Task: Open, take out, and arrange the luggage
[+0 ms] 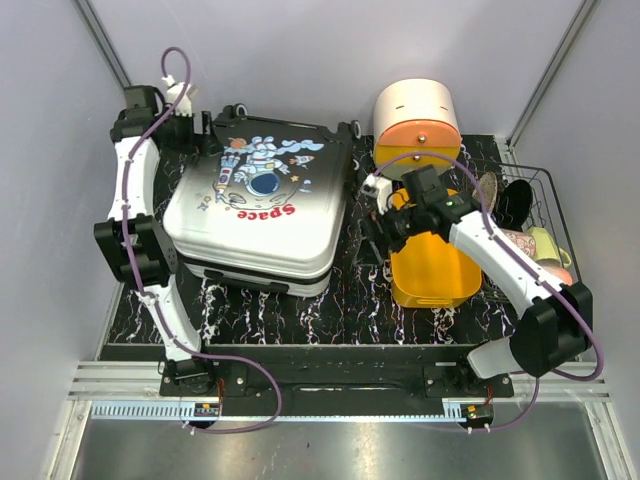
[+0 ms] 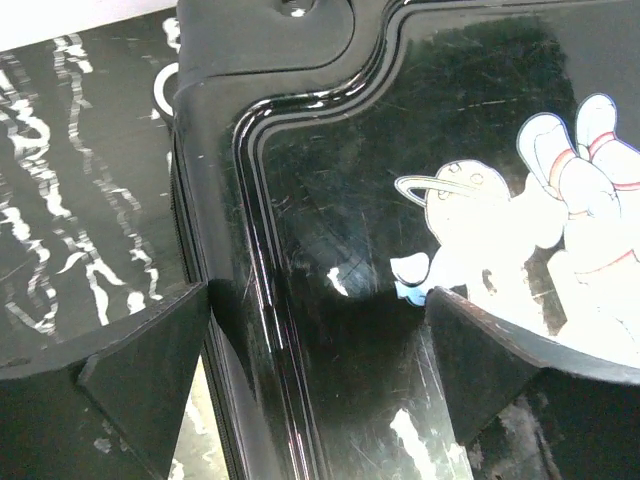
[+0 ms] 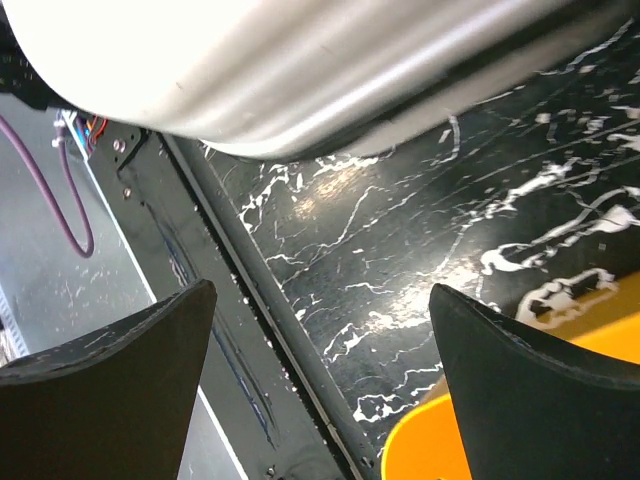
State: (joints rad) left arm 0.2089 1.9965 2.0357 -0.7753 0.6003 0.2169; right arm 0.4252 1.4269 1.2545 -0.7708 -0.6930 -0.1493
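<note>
Opening step only just in hand, with the luggage [image 1: 262,205] lying shut and flat, print up, on the left half of the table [image 1: 400,320]. Straddling its far-left corner with the left gripper [image 2: 318,300] spread and clasping nothing; hovering off its right side, beside the orange tray [image 1: 432,265], with the right gripper [image 3: 320,290] equally released. Next, likely: find the seam and lift the upper shell alone.

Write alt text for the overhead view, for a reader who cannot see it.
A closed astronaut-print suitcase lies flat on a black marbled table, the open left claw at its far-left corner. The open right claw hangs between suitcase and orange tray; a white-and-orange drawer box stands behind.
</note>
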